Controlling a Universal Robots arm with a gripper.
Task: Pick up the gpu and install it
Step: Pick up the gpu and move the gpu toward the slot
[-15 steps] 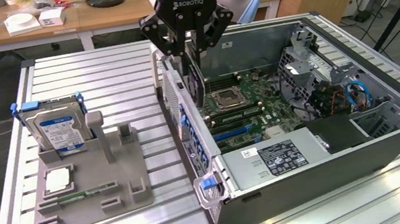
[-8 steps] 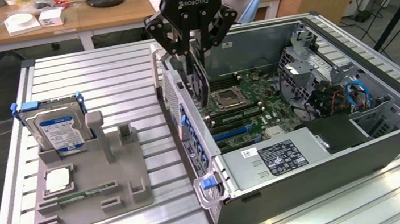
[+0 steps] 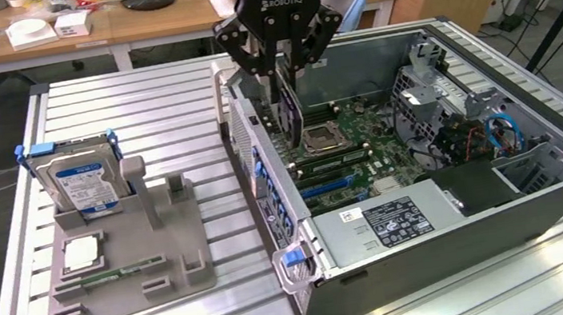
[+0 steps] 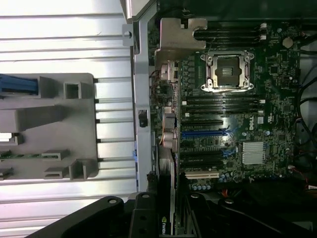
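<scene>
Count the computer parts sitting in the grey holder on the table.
3 in the grey holder: a hard drive standing upright at the far end, a processor chip lying flat in the middle, a green memory stick lying just nearer. None seems hidden.

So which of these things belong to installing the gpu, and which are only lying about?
For the job: gripper, shut on the gpu; open computer case; motherboard.
Lying about: hard drive; processor; memory stick; gray holder stand.
</scene>
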